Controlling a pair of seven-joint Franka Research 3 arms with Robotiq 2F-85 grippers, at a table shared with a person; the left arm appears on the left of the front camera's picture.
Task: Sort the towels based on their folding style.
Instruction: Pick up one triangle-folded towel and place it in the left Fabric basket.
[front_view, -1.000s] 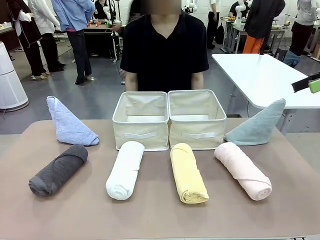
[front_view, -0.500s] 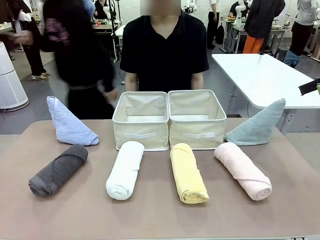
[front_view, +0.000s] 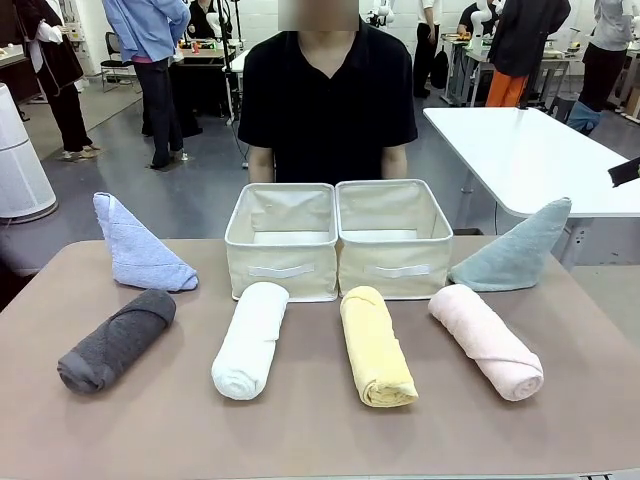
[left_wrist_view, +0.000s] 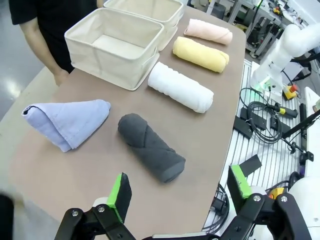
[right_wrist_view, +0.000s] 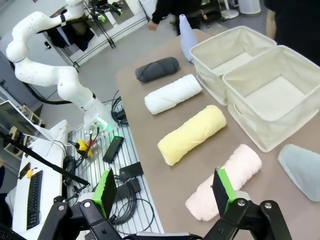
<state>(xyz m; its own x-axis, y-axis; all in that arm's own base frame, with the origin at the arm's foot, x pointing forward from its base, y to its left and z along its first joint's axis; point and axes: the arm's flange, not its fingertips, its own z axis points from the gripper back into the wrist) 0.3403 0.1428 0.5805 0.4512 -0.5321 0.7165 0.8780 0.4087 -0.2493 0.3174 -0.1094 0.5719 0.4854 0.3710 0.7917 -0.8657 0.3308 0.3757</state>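
Both pincers hovered with fingers apart and empty: the left gripper (left_wrist_view: 179, 189) near the dark grey roll (left_wrist_view: 150, 147), the right gripper (right_wrist_view: 164, 189) near the pink roll (right_wrist_view: 225, 182). No towel lay in the bins (front_view: 282, 268) at 12 o'clock, so a first pick was judged pending. Approach across a roll's long axis and close at mid-length to avoid unrolling it. On the table (front_view: 320, 440), front view, left to right: lavender-blue fold (front_view: 135, 250) at 10, tip toward 11; dark grey roll at 8, axis 8–2; white roll (front_view: 250, 340), axis 7–1; yellow roll (front_view: 377, 345), axis 11–5; pink roll at 4, axis 10–4; teal-grey fold (front_view: 517, 252) at 2, tip toward 1.
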